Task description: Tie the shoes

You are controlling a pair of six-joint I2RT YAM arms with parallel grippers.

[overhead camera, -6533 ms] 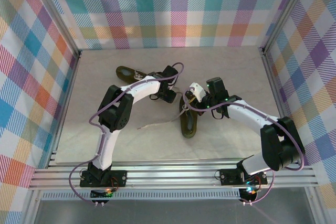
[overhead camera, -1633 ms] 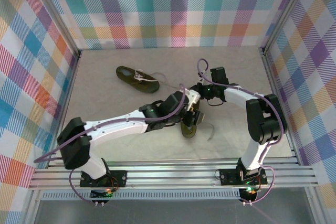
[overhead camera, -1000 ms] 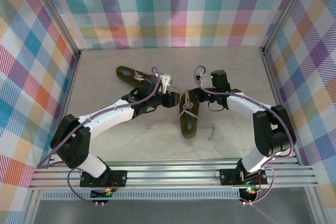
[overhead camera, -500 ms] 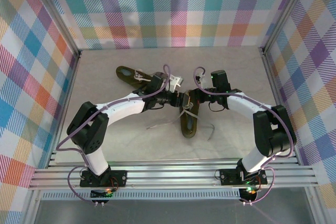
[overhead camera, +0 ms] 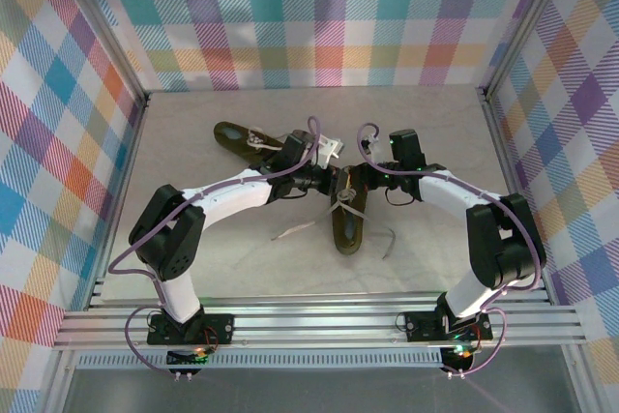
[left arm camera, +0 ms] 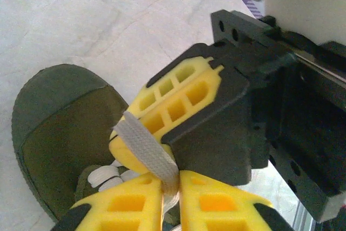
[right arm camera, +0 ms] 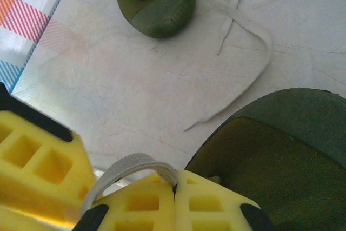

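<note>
Beige table (overhead camera: 193,132) | left hand (left arm camera: 170,181), right hand (right arm camera: 175,181) each pinching lace (left arm camera: 143,147) | both over near shoe (overhead camera: 348,229)

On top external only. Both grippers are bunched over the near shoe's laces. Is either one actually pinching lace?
Observer: Yes. The left wrist view shows the left gripper shut on a flat cream lace.
Operator: And the right?
Observer: The right gripper is shut too, with a loop of that lace arching out from between its fingers.
Operator: Far shoe tied?
Observer: No. In the right wrist view the far shoe has a loose lace trailing across the table.
</note>
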